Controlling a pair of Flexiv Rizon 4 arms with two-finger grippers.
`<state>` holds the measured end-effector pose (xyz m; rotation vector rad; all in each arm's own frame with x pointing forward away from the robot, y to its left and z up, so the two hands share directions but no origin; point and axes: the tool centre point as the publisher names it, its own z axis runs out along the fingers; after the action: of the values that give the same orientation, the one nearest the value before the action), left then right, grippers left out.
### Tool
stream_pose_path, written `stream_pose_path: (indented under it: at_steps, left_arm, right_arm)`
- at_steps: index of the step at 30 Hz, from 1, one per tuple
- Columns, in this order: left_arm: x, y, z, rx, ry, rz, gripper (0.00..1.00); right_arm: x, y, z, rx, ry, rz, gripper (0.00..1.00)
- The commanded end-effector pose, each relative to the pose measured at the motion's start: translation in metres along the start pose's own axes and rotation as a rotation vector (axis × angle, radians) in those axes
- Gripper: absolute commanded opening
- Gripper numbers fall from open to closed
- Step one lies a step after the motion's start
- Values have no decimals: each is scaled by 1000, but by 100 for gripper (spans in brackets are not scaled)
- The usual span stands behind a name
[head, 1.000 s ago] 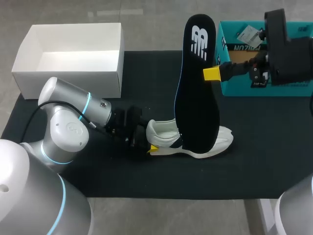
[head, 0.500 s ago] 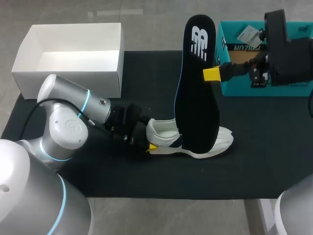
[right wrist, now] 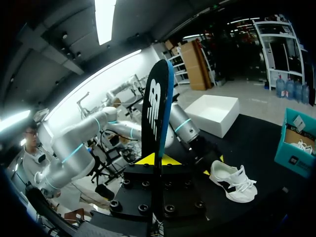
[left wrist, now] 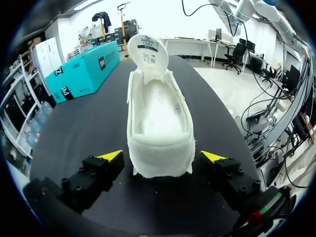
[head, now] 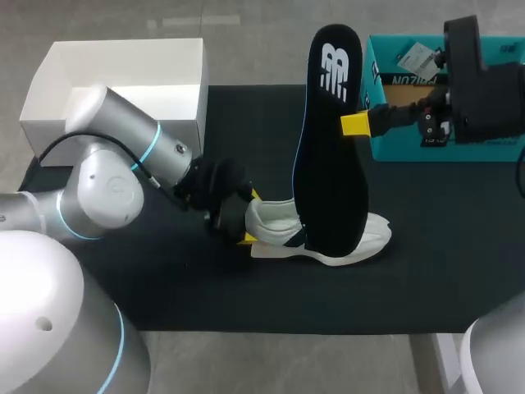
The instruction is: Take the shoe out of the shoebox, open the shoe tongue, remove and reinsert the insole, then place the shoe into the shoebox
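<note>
A white shoe (head: pixel 328 238) with dark side panels stands on its sole on the black mat, its tongue folded back. From behind the heel of the shoe (left wrist: pixel 159 118), my left gripper (head: pixel 249 218) stands open, one yellow tip on each side with a small gap to the heel. The left gripper (left wrist: pixel 162 157) holds nothing. My right gripper (head: pixel 354 124) is shut on the edge of the black insole (head: pixel 330 148), which hangs upright over the shoe with its toe end down. In the right wrist view the insole (right wrist: pixel 156 113) stands edge-on between that gripper's (right wrist: pixel 158 159) fingers.
A teal shoebox (head: pixel 394 144) stands at the back right, partly behind my right arm. An open white box (head: pixel 123 123) sits at the back left. The black mat (head: pixel 451 246) covers the table.
My left arm has swung its elbow toward the back and turned its gripper at the heel, with the fingers spread wider. The right arm, insole and shoe have not moved.
</note>
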<state>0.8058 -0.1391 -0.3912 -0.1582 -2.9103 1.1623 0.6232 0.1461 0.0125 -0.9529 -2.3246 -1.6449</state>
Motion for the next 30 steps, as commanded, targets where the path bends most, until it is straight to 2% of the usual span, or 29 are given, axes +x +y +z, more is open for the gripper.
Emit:
stream_pose_path:
  at_steps: [1, 4, 7, 21, 24, 25, 30]
  left_arm:
    - [4, -9, -13, -205, 15, -7, 100]
    - [7, -14, -15, -319, 27, -30, 100]
    - [10, -17, -19, -384, 15, -49, 100]
    - [12, -16, -21, -392, 4, -51, 100]
    - [13, -23, -19, -480, -1, -81, 100]
    - [12, -26, -20, -531, -8, -108, 100]
    - [10, -34, -26, -657, -18, -107, 100]
  right_arm:
    - [-1, 3, 5, 4, 0, 2, 0]
    - [-1, 3, 5, 4, 0, 2, 0]
    - [-1, 3, 5, 4, 0, 2, 0]
    - [-1, 3, 5, 4, 0, 2, 0]
    - [-1, 3, 5, 4, 0, 2, 0]
    - [-1, 3, 5, 4, 0, 2, 0]
    - [-1, 3, 5, 4, 0, 2, 0]
